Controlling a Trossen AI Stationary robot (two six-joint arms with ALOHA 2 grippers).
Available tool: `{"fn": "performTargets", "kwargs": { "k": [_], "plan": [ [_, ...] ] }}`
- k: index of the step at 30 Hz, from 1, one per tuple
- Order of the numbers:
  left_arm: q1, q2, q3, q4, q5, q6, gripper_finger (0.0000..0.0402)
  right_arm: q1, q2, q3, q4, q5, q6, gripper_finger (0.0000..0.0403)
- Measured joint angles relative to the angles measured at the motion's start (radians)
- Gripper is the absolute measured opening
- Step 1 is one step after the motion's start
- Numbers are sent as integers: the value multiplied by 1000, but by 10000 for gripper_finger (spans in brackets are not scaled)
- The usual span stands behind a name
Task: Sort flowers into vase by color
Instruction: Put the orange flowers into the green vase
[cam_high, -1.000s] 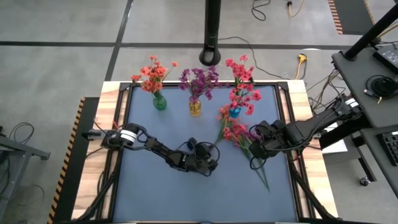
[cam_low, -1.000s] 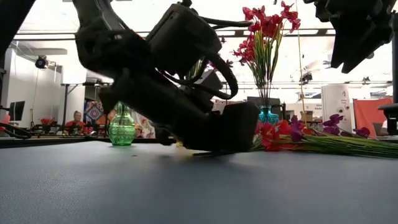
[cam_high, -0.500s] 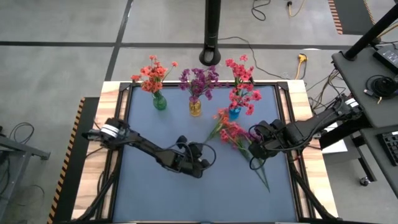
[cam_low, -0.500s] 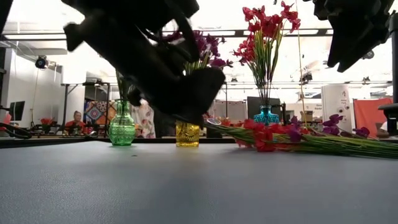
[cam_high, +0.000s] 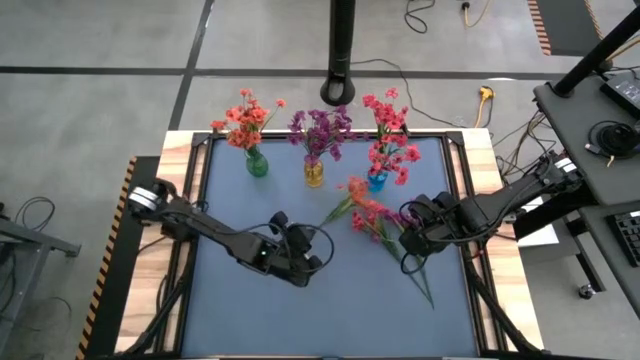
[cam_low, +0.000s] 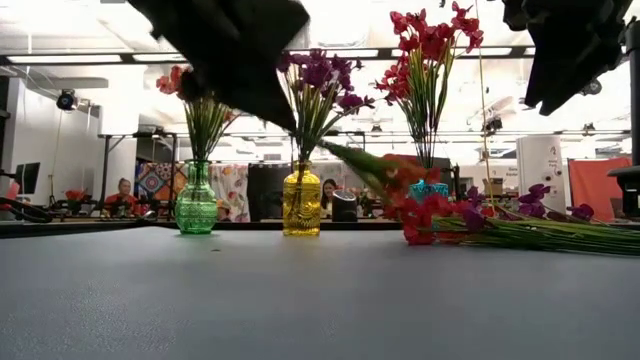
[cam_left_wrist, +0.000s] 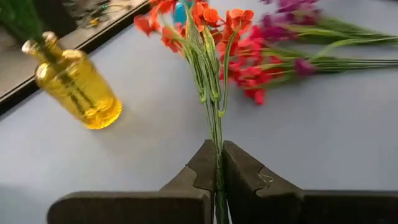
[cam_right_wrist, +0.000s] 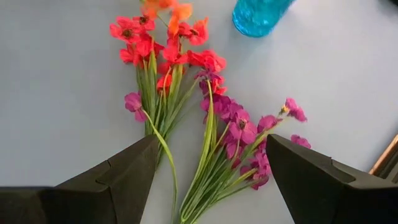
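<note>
A: Orange spray (cam_left_wrist: 208, 56) — long axis from stem base near table centre up toward 1 o'clock, blossoms leading, raised off the mat (cam_high: 230, 310).
B: Clamped at the stem by the left gripper (cam_left_wrist: 217, 177); fingers (cam_left_wrist: 202, 171) pressed together on thin green wire-like stalks. Blossom end just short of the blue vase (cam_high: 377, 181).

A: Loose flowers (cam_right_wrist: 205, 124) at 3 o'clock of centre.
B: Flat on the mat, stems toward 5 o'clock, heads toward 11 o'clock. Pink-red and purple clusters, small papery petals, grass-like leaves. Right gripper (cam_right_wrist: 208, 180) hovering directly above, dark blunt fingers (cam_right_wrist: 121, 177) wide apart, nothing between them.

A: Vases along the 12 o'clock edge.
B: Green vase (cam_low: 196, 203), bulbous ribbed glass, orange-red blooms; yellow vase (cam_low: 301, 203), textured translucent glass, purple blooms; blue vase, small and round, tall pink-red blooms.

A: Hidden or unclear.
B: Blue vase largely masked in the low view by the lifted spray. Left arm there only a dark blur cut off at the top edge. Stem middles of the loose flowers covered from above by the right gripper.
</note>
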Motion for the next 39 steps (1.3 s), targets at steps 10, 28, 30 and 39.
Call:
{"fn": "performTargets", "kwargs": {
  "k": [10, 28, 30, 39],
  "plan": [
    [-107, -150, -13, -92, -60, 39, 0, 126, 0, -8, 86, 127, -41, 292],
    [-137, -424, -26, -86, -80, 122, 0, 193, 0, -61, 211, 161, -49, 292],
    [-139, -443, -13, -83, -79, 141, 0, 193, 0, -60, 211, 159, -50, 292],
    [-163, -458, 50, -60, -26, 286, 0, 193, 0, -63, 233, 155, -89, 292]
  ]
}}
